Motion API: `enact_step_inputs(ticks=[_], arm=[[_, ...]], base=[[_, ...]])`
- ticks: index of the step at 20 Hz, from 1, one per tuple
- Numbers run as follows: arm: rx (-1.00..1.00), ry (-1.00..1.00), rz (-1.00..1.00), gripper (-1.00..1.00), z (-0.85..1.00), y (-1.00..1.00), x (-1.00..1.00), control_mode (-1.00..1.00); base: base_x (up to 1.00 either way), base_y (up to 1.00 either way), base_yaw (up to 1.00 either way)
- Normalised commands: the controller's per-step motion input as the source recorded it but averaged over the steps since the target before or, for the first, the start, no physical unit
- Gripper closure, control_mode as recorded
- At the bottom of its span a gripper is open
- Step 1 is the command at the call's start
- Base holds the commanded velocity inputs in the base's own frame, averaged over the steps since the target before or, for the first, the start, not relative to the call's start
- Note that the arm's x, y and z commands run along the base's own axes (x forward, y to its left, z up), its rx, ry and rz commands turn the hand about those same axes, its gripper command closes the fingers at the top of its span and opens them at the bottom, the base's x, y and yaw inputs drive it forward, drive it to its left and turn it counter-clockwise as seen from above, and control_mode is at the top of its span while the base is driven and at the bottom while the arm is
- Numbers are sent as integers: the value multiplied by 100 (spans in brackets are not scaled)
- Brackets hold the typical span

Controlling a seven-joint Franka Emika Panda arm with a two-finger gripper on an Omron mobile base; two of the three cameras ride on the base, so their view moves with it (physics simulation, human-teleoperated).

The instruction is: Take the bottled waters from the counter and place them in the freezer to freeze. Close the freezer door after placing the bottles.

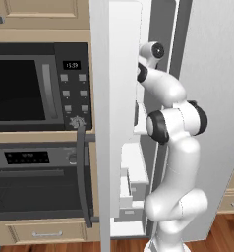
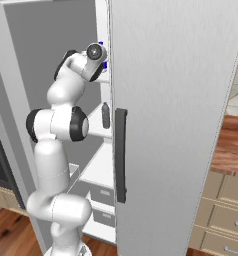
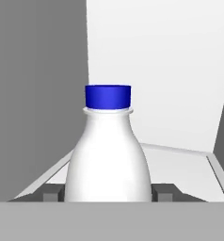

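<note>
A whitish bottled water (image 3: 109, 150) with a blue cap stands upright between my fingertips (image 3: 164, 193). My gripper (image 3: 108, 194) is shut on its lower body, over a white freezer shelf (image 3: 184, 169). My hand (image 2: 93, 53) reaches into the upper part of the freezer (image 2: 105, 165). The slimmer greyish bottled water (image 2: 105, 116) stands upright on a lower shelf. The freezer door (image 1: 100, 123) is swung wide open to my left, its dark handle (image 1: 82, 172) facing the oven. A strip of the counter (image 2: 230, 150) shows at the far right.
The shut right-hand fridge door (image 2: 181, 125) with its dark handle (image 2: 120, 155) stands close on my right. A black microwave (image 1: 38, 86) and wall oven (image 1: 35, 182) lie behind the open door. Its inner side is plain.
</note>
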Motion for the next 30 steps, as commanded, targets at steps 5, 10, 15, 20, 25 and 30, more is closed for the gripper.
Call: enact_step_inputs(ticks=[5,10,15,20,25,30], arm=[[-4,-10,0,100,-40,-1,0,-100],[0,-5,0,100,-29,-6,-5,-100],[0,0,0,100,-6,-2,0,-100],[0,0,0,-100,0,0,0,-100],[0,0,0,-100,7,0,-4,-100],[0,1,-7,-100,29,0,-15,-100]], base=[[0,0,0],[0,0,0],[0,0,0],[0,0,0],[0,0,0],[0,0,0]])
